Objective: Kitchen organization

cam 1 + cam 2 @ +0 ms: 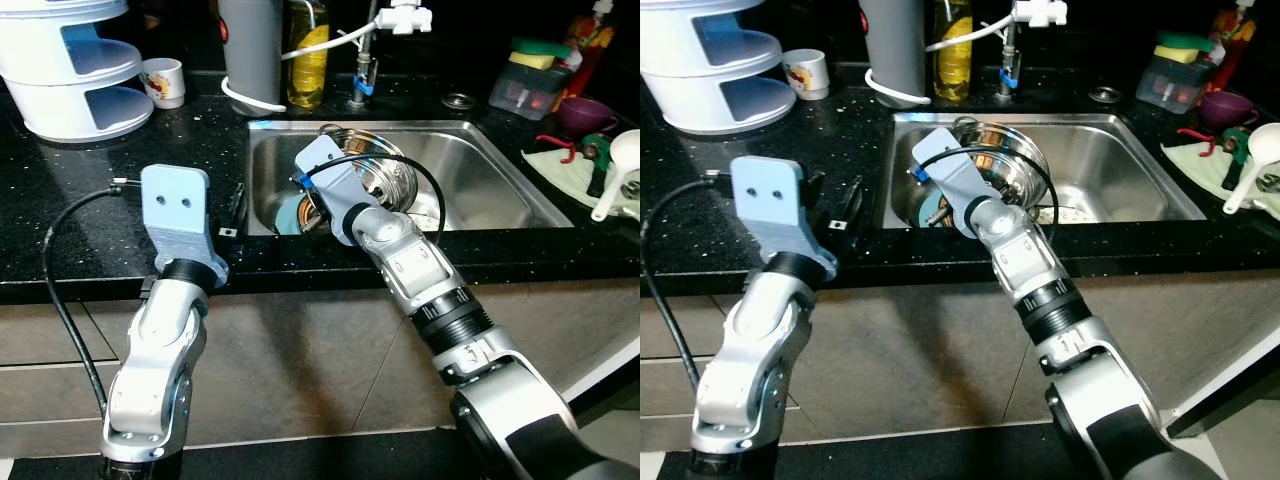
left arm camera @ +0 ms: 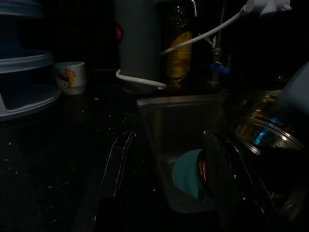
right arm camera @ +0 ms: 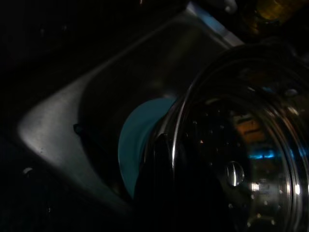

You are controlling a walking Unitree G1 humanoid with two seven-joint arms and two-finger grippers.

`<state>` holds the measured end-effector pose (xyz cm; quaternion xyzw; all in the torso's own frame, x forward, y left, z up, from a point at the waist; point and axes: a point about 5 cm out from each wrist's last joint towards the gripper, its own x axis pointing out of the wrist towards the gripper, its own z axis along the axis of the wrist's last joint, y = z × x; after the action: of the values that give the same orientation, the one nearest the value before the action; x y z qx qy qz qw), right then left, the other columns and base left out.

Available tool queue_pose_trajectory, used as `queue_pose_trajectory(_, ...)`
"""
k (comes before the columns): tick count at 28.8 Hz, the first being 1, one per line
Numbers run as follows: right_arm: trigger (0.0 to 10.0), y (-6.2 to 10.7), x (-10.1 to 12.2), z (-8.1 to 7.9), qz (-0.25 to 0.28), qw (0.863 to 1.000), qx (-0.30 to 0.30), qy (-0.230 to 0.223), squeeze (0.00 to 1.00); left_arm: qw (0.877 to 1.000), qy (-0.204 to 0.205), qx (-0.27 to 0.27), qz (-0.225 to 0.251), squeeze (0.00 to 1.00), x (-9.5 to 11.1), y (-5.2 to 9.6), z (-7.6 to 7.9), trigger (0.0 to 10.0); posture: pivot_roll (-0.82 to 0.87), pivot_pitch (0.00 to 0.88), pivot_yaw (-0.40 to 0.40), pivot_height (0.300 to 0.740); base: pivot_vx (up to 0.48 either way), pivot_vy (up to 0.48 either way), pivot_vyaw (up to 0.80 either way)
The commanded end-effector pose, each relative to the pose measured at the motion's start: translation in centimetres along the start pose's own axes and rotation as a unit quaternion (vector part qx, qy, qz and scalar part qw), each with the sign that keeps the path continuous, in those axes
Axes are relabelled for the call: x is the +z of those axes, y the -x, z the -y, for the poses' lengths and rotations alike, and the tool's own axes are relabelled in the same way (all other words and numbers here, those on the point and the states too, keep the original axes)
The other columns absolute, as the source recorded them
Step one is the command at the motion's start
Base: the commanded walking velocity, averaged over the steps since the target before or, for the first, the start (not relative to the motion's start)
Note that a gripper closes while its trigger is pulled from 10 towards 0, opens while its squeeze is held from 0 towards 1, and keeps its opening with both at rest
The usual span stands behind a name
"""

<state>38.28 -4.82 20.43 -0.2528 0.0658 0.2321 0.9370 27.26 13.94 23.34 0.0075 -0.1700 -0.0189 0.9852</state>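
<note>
A shiny steel colander lies tilted in the left half of the sink, with a teal plate beside it against the sink's left wall. My right gripper reaches down into the sink between the two, right at the colander's rim, with the teal plate just beyond. My left gripper hovers open over the black counter, just left of the sink, holding nothing. Its two fingers point toward the back of the counter.
A white tiered rack and a small mug stand at the back left. A grey appliance, a yellow bottle and the tap line the back. Sponges, a purple cup and a white ladle crowd the right.
</note>
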Motion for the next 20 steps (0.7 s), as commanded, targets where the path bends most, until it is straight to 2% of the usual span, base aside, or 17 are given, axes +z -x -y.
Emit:
queue_pose_trajectory(1,10.0,-0.4,-1.2,-0.6,-0.029,1.0,0.003,0.003,0.0,1.0,-0.005,0.001,-0.005,0.0,-0.3,0.1,-0.1,10.0,0.09,0.0,-0.081,0.74,0.0,0.0,0.0)
queue_pose_trajectory(8,10.0,-1.1,0.0,-1.6,0.001,1.0,0.024,-0.019,0.0,1.0,-0.004,0.001,-0.003,0.0,-0.1,0.2,0.2,10.0,0.09,0.0,-0.084,0.74,0.0,0.0,0.0)
queue_pose_trajectory(19,10.0,-1.7,0.2,-2.3,-0.007,0.999,0.044,0.0,0.01,1.0,-0.002,0.005,-0.013,0.0,-0.3,0.6,0.2,10.0,0.08,0.0,-0.082,0.74,0.0,0.0,0.0)
queue_pose_trajectory(20,10.0,-1.7,0.3,-2.2,-0.003,0.999,0.043,-0.006,0.84,1.0,-0.002,0.005,-0.013,0.0,-0.3,0.6,0.2,10.0,0.08,0.0,-0.078,0.74,0.0,0.0,0.0)
